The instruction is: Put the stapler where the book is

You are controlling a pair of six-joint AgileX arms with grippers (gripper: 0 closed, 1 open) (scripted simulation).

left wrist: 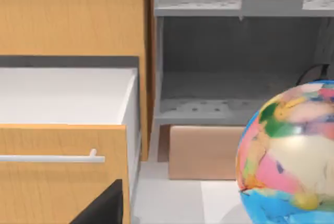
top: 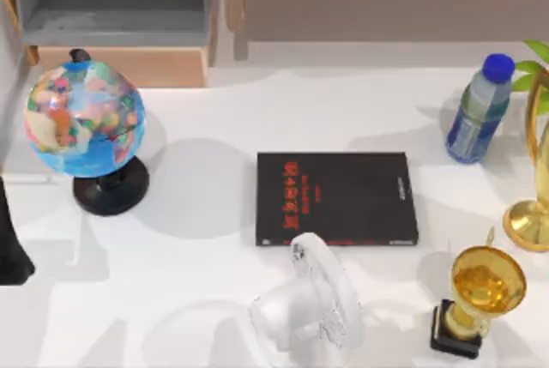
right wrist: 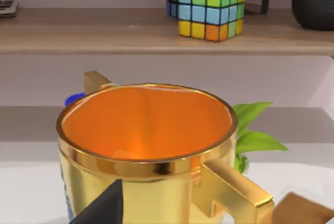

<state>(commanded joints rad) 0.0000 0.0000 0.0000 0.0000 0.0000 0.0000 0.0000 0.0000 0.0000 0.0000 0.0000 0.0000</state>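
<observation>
The book [top: 336, 198] lies flat in the middle of the table, black with red lettering on its cover, its long side running left to right. The stapler is out of view. My left arm [top: 12, 244] is a dark shape parked at the table's left edge, well left of the book. A dark corner of the left gripper [left wrist: 103, 208] faces a wooden cabinet and the globe [left wrist: 292, 156]. A dark corner of the right gripper [right wrist: 102, 208] sits close in front of a gold cup [right wrist: 146, 140].
A globe [top: 84, 119] stands at the back left. A translucent white fan [top: 313, 304] sits just in front of the book. A water bottle [top: 477, 109], a gold trophy [top: 482, 291] and a taller gold cup [top: 533, 214] crowd the right side. An open drawer [left wrist: 62, 96] juts out.
</observation>
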